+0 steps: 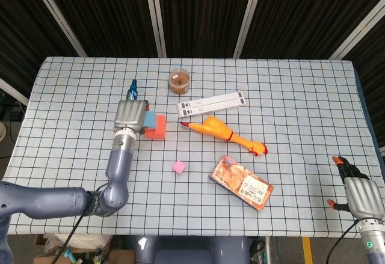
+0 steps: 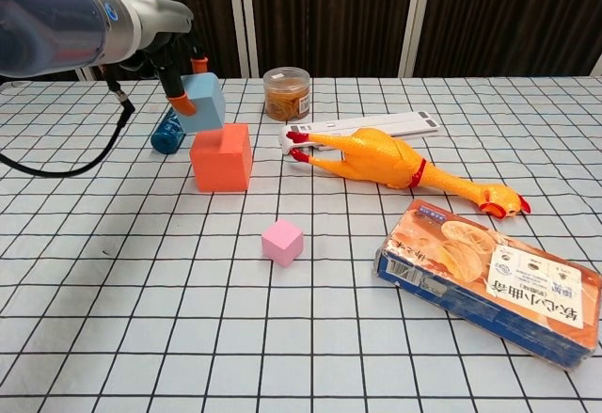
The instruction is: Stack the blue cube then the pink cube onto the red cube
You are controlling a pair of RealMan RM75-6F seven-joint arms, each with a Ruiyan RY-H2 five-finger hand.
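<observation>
Gripping the blue cube [image 2: 203,103] in my left hand [image 1: 132,115], I hold it seemingly just above the red cube [image 2: 222,157] for stacking.

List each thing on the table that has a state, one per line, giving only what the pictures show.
blue cube: gripped by left hand, above red cube's left edge
red cube: on table
pink cube: on table, apart
jar: upright, lid on
rubber chicken: lying on side
snack box: lying flat
right hand: holds nothing
</observation>
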